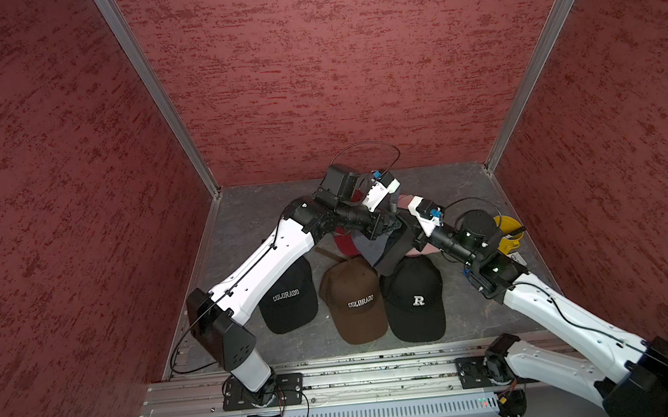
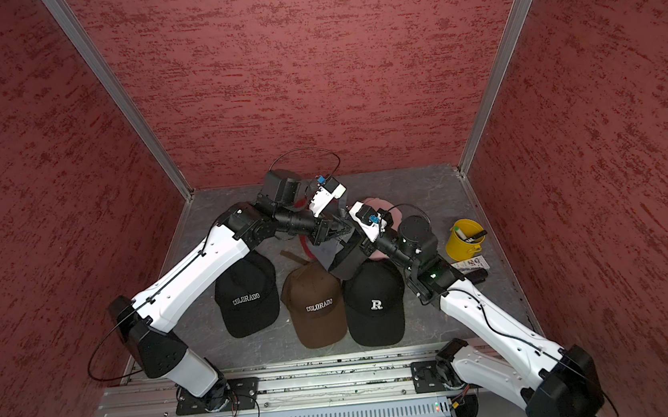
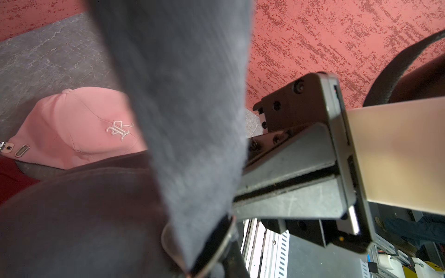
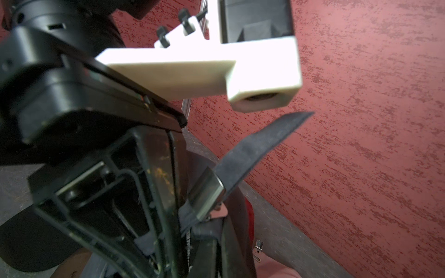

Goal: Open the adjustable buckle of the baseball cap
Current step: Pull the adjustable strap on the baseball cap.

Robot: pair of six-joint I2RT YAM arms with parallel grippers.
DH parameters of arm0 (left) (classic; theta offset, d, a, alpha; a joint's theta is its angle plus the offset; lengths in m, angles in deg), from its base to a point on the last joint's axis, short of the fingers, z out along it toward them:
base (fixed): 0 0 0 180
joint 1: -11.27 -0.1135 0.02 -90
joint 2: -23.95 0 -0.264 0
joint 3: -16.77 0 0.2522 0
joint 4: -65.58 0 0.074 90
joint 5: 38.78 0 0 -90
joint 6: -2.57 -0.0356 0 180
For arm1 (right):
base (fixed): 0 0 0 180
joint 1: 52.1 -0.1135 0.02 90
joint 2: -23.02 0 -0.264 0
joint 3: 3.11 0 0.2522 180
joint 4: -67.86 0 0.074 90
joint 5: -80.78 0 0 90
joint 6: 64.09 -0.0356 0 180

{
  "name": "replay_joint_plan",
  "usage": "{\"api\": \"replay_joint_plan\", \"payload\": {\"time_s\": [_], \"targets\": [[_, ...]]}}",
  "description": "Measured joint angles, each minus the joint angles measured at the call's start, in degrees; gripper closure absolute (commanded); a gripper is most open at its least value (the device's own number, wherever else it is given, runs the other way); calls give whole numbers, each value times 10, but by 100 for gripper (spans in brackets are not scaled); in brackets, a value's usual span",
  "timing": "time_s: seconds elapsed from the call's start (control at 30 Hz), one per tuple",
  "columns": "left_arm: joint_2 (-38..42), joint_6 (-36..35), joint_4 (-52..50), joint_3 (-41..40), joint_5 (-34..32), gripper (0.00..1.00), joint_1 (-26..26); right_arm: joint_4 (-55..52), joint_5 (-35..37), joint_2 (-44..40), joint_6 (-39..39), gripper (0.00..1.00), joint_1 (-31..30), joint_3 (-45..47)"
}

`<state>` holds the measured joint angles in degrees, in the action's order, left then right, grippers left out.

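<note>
while the grey cap [image 1: 373,247] hangs just beyond the brown cap [image 1: 353,299] in a top view, black caps [image 1: 289,301] flank that brown cap and both arms half hide the grey one: left gripper [image 1: 393,224] clamped on it, right gripper [image 1: 411,227] closed by its strap [image 1: 394,203]. left wrist: the blurred strap crosses the right gripper's pressed-together fingers [image 3: 289,154] and a pink cap [image 3: 72,125]. right wrist: the strap threads a metal buckle [image 4: 207,195].

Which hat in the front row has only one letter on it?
The black cap with the white R, beside the brown cap. The brown one and the other black cap both say COLORADO.
</note>
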<state>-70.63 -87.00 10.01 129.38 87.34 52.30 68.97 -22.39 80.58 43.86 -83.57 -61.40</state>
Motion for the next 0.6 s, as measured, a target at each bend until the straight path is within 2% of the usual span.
{"api": "replay_joint_plan", "payload": {"time_s": [0.47, 0.53, 0.6], "targets": [[-4, 10, 12, 5, 1, 100, 0, 63, 52, 2, -47, 100, -5, 17], [-4, 13, 15, 5, 5, 100, 0, 74, 51, 3, -47, 96, -5, 22], [-4, 17, 17, 5, 14, 100, -1, 86, 50, 2, -41, 87, -5, 30]]}}
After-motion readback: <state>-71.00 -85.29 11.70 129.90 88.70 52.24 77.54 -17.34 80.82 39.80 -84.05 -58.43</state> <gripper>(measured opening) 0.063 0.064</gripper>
